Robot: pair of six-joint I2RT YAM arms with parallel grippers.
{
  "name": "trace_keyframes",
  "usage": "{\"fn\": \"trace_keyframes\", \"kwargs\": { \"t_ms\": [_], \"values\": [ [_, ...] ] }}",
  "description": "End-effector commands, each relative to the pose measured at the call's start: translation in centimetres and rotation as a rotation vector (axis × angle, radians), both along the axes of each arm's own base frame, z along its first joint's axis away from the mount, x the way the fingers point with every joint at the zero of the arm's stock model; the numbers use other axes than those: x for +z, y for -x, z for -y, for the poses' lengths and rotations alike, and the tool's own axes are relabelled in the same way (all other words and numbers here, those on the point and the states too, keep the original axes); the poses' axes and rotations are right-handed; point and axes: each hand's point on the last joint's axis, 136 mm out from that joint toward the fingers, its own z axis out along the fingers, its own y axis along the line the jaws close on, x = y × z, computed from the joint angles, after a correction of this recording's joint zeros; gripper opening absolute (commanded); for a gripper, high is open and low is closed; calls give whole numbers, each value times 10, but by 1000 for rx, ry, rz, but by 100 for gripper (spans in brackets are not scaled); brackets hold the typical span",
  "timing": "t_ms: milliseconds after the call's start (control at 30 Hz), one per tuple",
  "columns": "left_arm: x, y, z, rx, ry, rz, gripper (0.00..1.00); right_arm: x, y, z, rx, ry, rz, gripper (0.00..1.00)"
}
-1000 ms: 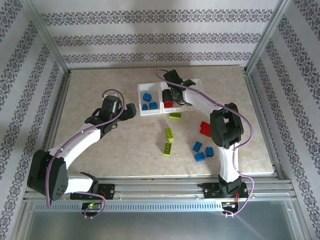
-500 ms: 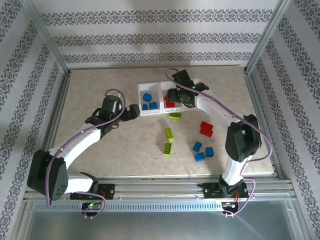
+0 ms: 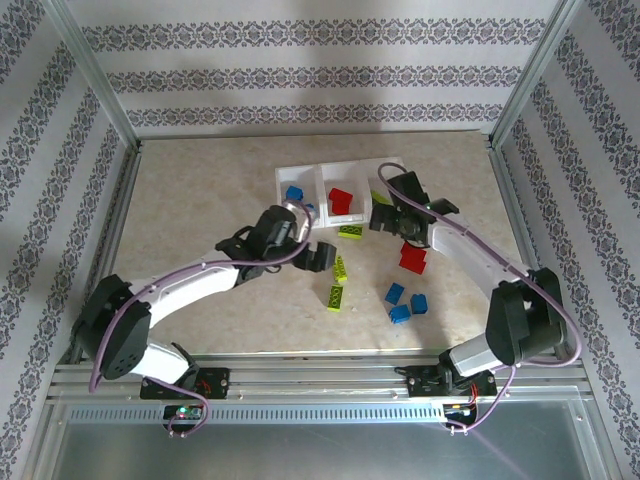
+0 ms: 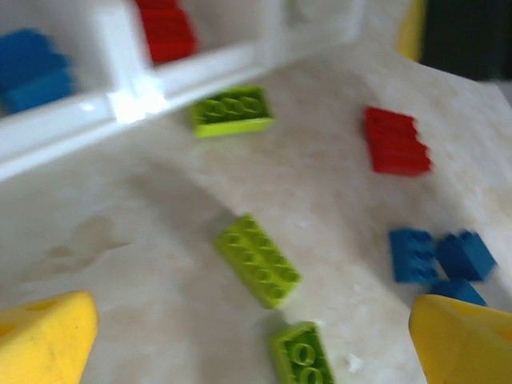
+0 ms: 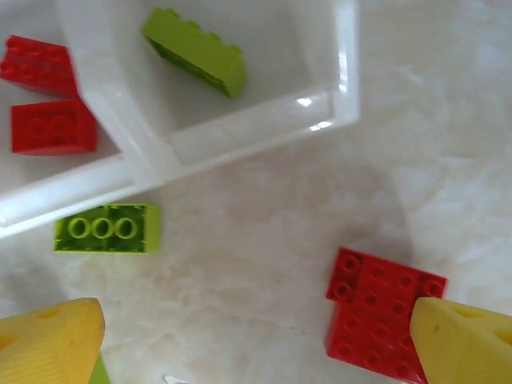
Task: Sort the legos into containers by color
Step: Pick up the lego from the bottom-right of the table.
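Top view: white tray (image 3: 319, 190) at far middle of the surface (image 3: 200, 190). Blue legos (image 3: 294, 193) in left bin, red legos (image 3: 341, 200) in middle bin. Left jaws spread above loose lime bricks (image 3: 340, 267). Right jaws spread just beside the right bin.

Left wrist: yellow fingertips (image 4: 44, 336) wide apart, nothing held; lime brick (image 4: 258, 260) on the surface ahead.

Right wrist: fingertips (image 5: 48, 340) wide apart, nothing held. Lime brick (image 5: 194, 50) lies in end bin; red brick (image 5: 382, 312) on the surface.

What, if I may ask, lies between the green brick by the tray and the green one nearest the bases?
A third green brick, as the left wrist view shows.
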Motion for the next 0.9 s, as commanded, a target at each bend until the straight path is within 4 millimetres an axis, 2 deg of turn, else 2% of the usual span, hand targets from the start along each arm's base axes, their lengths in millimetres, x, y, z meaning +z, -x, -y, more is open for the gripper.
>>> {"fn": "trace_keyframes", "kwargs": {
  "t_ms": [0,200,400,633,800,867],
  "values": [
    [19,15,47,-183,61,72,100,1,13,22,-85,0,14,98],
    [9,54,105,-382,43,73,100,-8,36,55,-187,-3,-6,98],
    [-10,84,145,-516,-21,80,96,-16,49,72,-243,-12,-20,98],
    [-40,111,174,-618,-101,62,87,-20,52,79,-269,-11,-37,98],
    [-59,123,186,-670,-186,63,75,-21,52,81,-279,-12,-38,98],
    [-67,126,189,-685,-224,70,74,-21,52,81,-281,-11,-38,98]
  ]
}}
